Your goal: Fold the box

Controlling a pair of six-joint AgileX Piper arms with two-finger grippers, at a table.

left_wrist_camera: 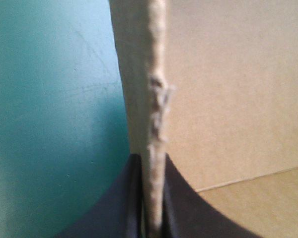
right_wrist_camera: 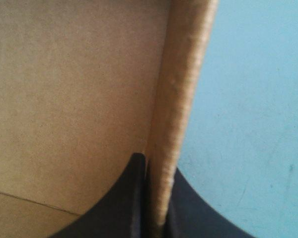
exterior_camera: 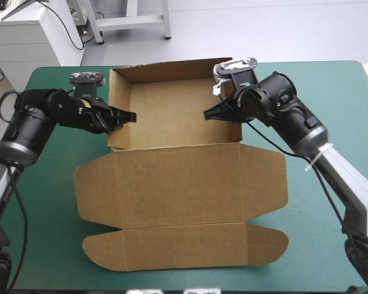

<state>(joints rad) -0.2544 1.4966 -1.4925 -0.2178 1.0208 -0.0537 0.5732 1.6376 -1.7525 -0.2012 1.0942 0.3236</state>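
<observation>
The box [exterior_camera: 178,165] is held up over the middle of the desk [exterior_camera: 331,98], a brown sheet partly set up. Its far half is an open tray [exterior_camera: 172,104] with the far, left and right walls standing. Its near half, the lid [exterior_camera: 181,184], slopes down toward the teal-green cover, with a side flap at each end and a long rounded flap [exterior_camera: 184,248] nearest the robot.

The left arm [exterior_camera: 55,113] reaches in from outside the left wall [exterior_camera: 118,110], and the right arm [exterior_camera: 282,113] from outside the right wall, where its bulk covers part of that wall and the tray's far right corner.

The left jaws are all but together, clamped on the top edge of the left wall: one black finger [left_wrist_camera: 114,208] is on the outer side and the other on the inner side, with the board edge [left_wrist_camera: 156,99] pinched between them. The right jaws grip the right wall's edge [right_wrist_camera: 181,109] the same way, a finger [right_wrist_camera: 131,198] pressed against its inner face.

The high view gives the whole layout but hides the contact behind the finger tips. The wrist views show the board actually sitting between the fingers. The left wrist view also shows a frayed patch on the wall's rim and the crease where the tray floor [left_wrist_camera: 258,203] meets the lid. Both wrist views show bare cover just outside each wall.
</observation>
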